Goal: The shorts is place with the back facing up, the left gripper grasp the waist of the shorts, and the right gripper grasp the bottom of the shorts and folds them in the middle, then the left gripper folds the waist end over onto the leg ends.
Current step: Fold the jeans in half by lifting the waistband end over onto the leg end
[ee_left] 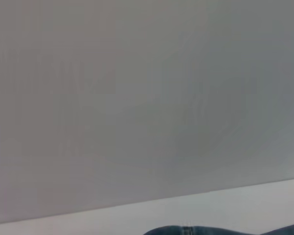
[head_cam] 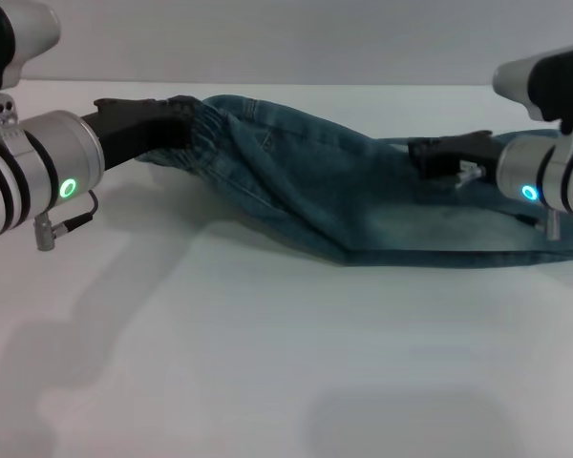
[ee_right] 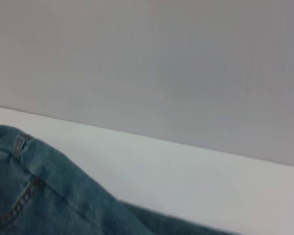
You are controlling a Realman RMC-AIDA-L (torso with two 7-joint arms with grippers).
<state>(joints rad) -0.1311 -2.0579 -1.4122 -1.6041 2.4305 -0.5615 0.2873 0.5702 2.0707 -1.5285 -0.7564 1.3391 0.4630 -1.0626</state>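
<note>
Left tool (head_cam: 177, 122) clenching shorts (head_cam: 315, 191) waist; right tool (head_cam: 430, 155) gripping bottom — white table (head_cam: 267, 363)

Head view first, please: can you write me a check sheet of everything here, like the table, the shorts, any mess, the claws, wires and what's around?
Surface: white table, bare in front.
Job's things: shorts, blue denim, spread across the far side, raised at the left end.
Clutter: nothing seen.
Grippers: left gripper at the gathered left end of the shorts; right gripper lying over the denim at the right end.
Cables: short black cable hanging under the left arm.
Surroundings: plain grey wall behind the table.
</note>
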